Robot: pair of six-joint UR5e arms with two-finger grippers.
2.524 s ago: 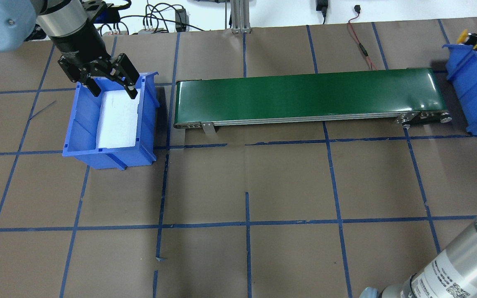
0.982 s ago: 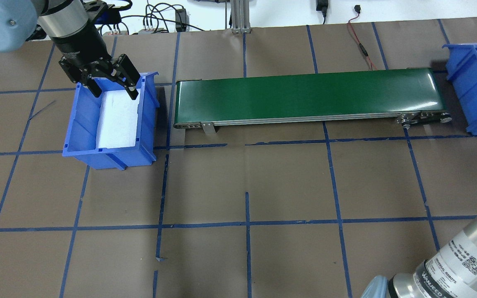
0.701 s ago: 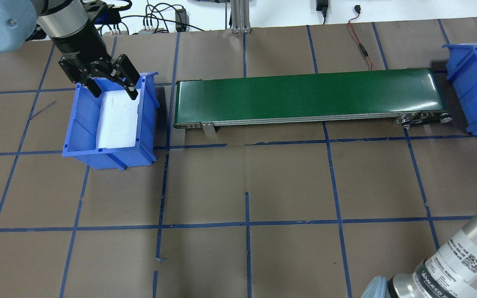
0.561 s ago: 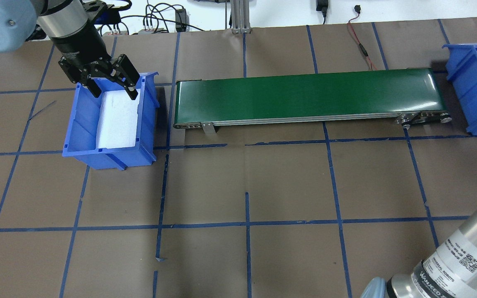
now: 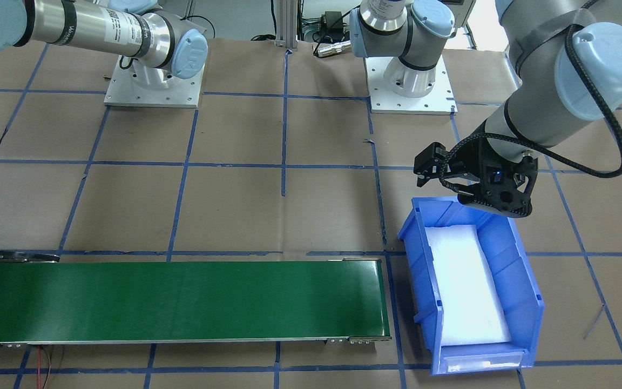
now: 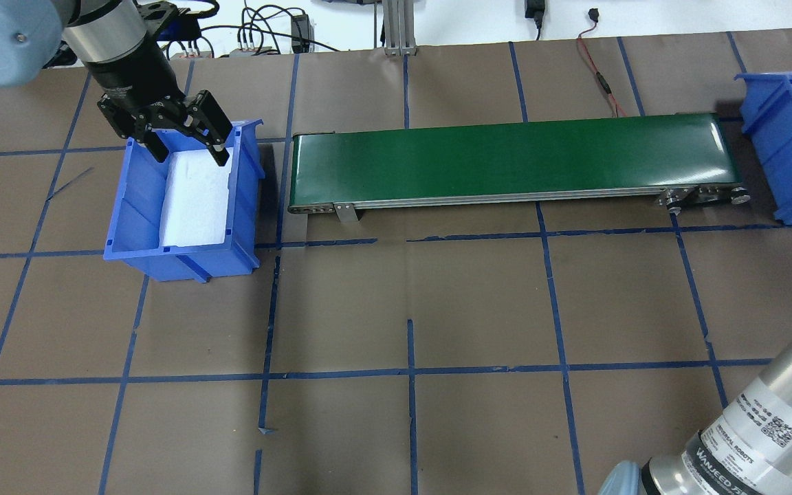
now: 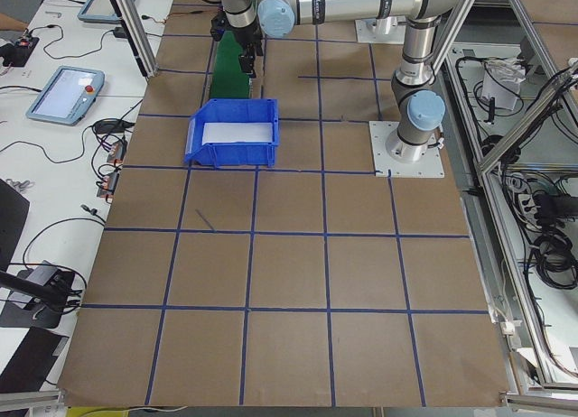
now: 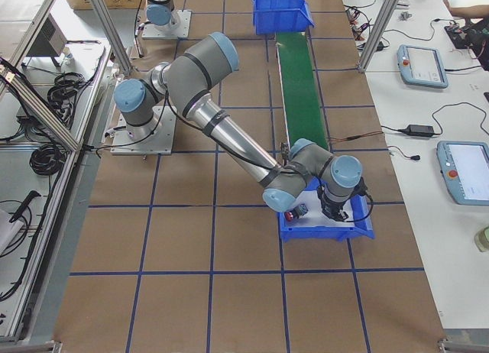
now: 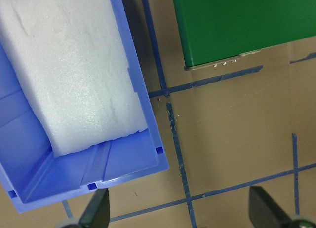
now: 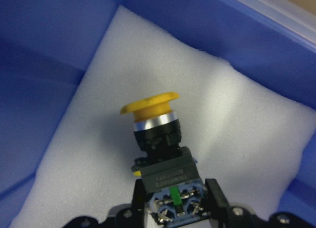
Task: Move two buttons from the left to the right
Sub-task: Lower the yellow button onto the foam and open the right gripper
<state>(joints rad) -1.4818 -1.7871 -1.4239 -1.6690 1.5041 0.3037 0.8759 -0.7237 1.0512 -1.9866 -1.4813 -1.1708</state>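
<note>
My right gripper [image 10: 174, 204] is shut on the black-and-silver body of the yellow-capped button [image 10: 150, 105], held low over the white foam [image 10: 237, 114] in the right blue bin [image 8: 327, 232]. The red-capped button [image 8: 290, 215] lies on that foam next to the gripper in the exterior right view. My left gripper [image 6: 188, 150] is open and empty above the far end of the left blue bin [image 6: 136, 227]. That bin holds only white foam [image 6: 193, 199].
A long green conveyor belt [image 6: 513, 159] lies between the two bins and shows nothing on it. The right bin [image 6: 777, 161] sits at its right end, partly out of the overhead view. Cables [image 6: 595, 75] lie behind the belt.
My right gripper has carried the yellow button down into the right bin, slipping out of the overhead view's right edge. The right forearm shifted a little. The left arm has not moved.
</note>
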